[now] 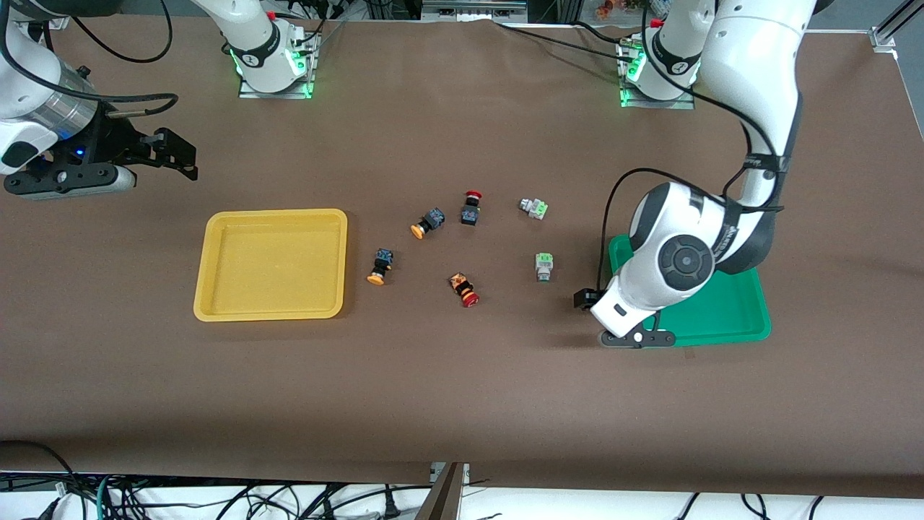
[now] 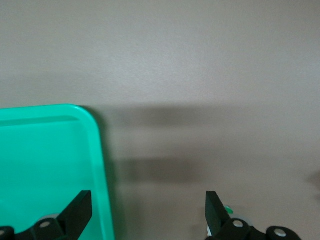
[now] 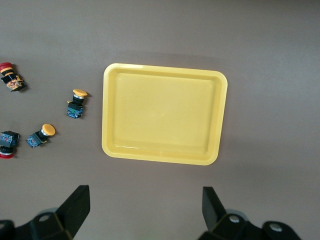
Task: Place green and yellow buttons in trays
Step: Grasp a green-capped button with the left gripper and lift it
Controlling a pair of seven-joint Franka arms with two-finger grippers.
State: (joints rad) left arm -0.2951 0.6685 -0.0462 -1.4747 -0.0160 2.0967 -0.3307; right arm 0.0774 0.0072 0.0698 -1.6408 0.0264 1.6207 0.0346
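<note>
My left tool: jaws wide, empty, low over green tray rim, at edge facing buttons. Nearest item: green button on table, just beside tray toward right arm's end; left arm nearer. My right tool: wide, empty, waiting high above yellow tray; yellow buttons beside that tray.

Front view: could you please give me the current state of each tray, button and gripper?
yellow tray: empty.
green tray: empty where visible.
green buttons: both on table, lying down.
yellow buttons: both on table, lying down.
red buttons: on table.
left gripper: open, over green tray's edge.
right gripper: open, waiting.
</note>
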